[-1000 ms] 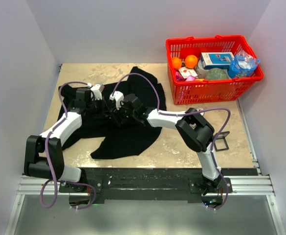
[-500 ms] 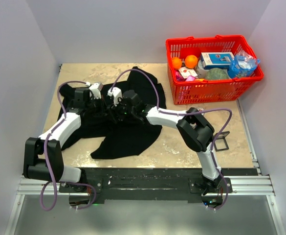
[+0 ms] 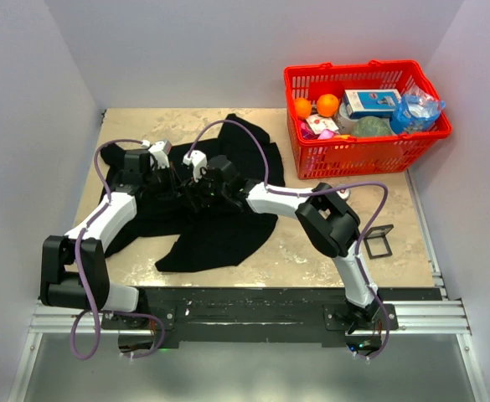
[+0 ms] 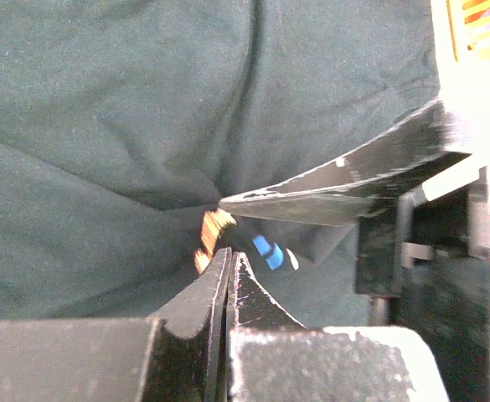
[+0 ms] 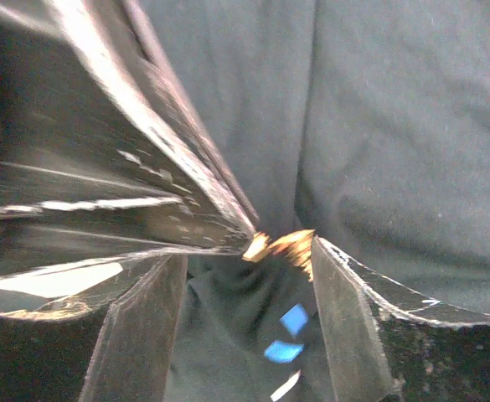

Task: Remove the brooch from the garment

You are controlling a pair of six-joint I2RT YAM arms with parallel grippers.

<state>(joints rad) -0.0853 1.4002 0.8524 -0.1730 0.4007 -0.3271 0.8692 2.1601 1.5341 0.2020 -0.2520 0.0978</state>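
Observation:
The garment (image 3: 228, 226) is a black T-shirt spread over the table's left half. The brooch (image 4: 211, 228) is a small gold piece with blue stones, pinned on a bunched fold. It also shows in the right wrist view (image 5: 282, 244). My left gripper (image 4: 229, 253) is shut, its tips at the brooch's gold edge. My right gripper (image 5: 249, 251) stands partly open, with the brooch and the fold of cloth between its fingers. In the top view the left gripper (image 3: 180, 186) and the right gripper (image 3: 196, 188) meet tip to tip over the shirt's middle, hiding the brooch.
A red basket (image 3: 366, 151) with oranges, a box and packets stands at the back right. A small black stand (image 3: 379, 241) lies by the right arm. The table (image 3: 312, 243) is pale stone between white walls.
The right gripper has shifted a little towards the far left over the shirt, staying tip to tip with the still left gripper. The shirt's outline has barely changed.

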